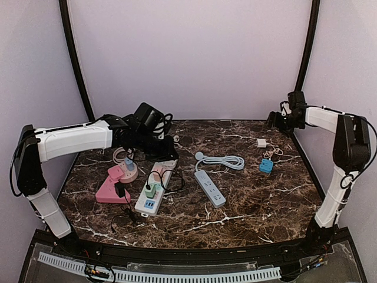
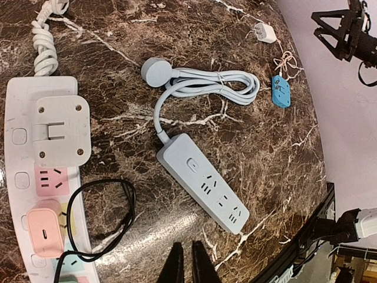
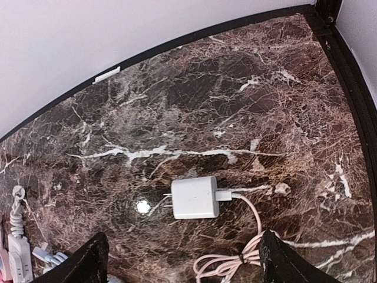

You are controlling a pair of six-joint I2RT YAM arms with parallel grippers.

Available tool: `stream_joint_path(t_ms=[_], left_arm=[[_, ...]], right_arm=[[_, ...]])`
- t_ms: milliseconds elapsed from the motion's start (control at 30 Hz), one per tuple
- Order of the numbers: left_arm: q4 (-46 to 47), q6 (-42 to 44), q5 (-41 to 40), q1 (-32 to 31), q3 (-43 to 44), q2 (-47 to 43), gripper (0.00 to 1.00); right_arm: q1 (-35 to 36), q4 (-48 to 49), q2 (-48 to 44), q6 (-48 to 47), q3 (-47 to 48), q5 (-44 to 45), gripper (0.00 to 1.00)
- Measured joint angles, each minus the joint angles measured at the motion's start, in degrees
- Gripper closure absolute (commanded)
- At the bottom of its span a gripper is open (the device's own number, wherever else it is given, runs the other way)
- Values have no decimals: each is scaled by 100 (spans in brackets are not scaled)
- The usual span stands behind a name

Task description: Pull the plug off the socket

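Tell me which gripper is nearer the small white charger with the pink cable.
Right. The right gripper hangs above the white charger; the left gripper is far off by the white power strip.

White charger lies near a blue adapter.

Soft, even light falls from overhead in all three views, and the pale walls take on a flat lilac tint. The dark marble table is glossy. One small round white glare spot sits at lower left of the right wrist view. Shadows are faint and short. At the left edge of the left wrist view the white power strip is nearly washed out. Both wrist views bend lines near their edges — the table rim curves — and the dark fingers at the bottom look slightly soft.
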Motion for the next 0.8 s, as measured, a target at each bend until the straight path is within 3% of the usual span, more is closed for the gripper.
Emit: stream_joint_path(t_ms=[233,433,800], left_arm=[[-116,61,-227,37,-9,0,85],[-459,142,-566,116,-31,0,84],[-702,214,-713,905,-256,13,81]], right_arm=[[586,-7,-748,-57,-551,273,12],[1130,133,-1128,142,-1054,-96,12],[2935,446,-708,649,-616,-577,13]])
